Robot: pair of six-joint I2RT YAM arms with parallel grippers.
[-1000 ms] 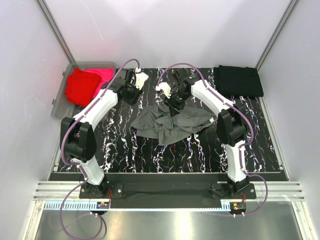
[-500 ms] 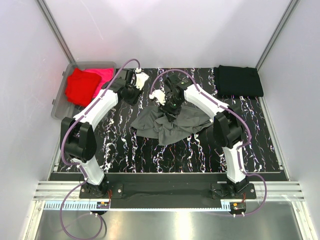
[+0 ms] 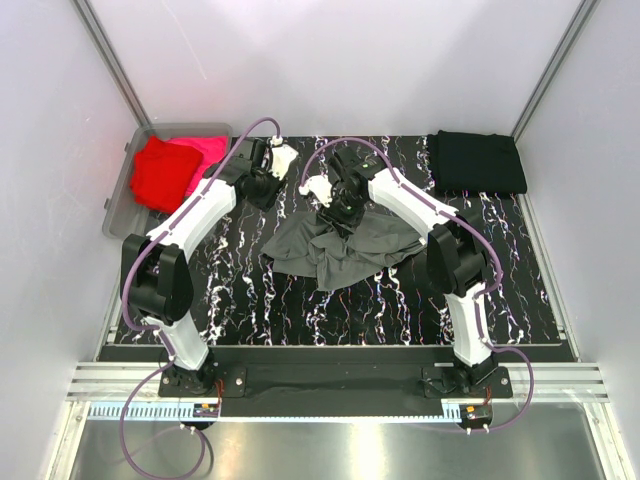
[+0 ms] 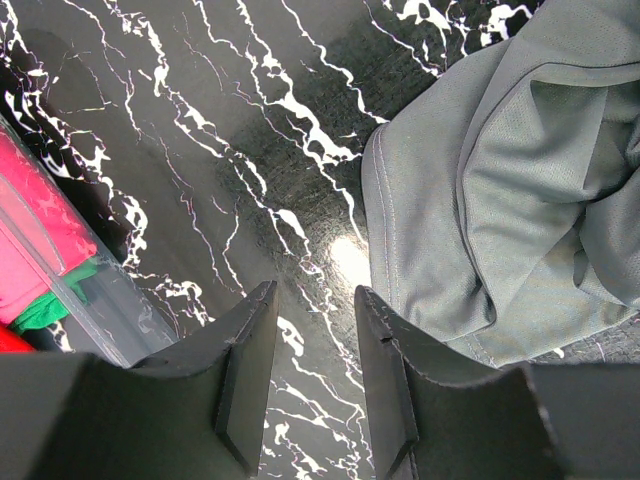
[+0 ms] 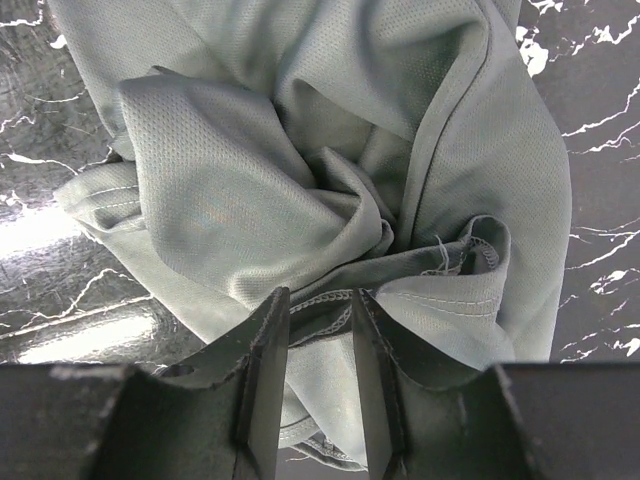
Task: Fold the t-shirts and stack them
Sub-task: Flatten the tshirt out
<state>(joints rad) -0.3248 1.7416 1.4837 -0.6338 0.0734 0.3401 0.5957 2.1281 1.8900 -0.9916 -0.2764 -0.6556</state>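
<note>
We see the dark grey t-shirt [image 3: 345, 250] lying crumpled on the worktop [image 3: 250, 300], directly beneath the right gripper [image 5: 318, 300]. That gripper's jaws stand slightly apart over a stitched hem. The left gripper [image 4: 313, 300] is spread over bare worktop, with the shirt's edge just beside it on the side toward the right arm.

Our worry is the bunched cloth under the right gripper. Several folds meet there, so closing could catch two layers and lift a knot, not one edge. The left gripper is off the cloth and may close on nothing. If only one corner rises, the shirt could drag toward the folded black t-shirt [image 3: 478, 162] beyond the right gripper.
</note>
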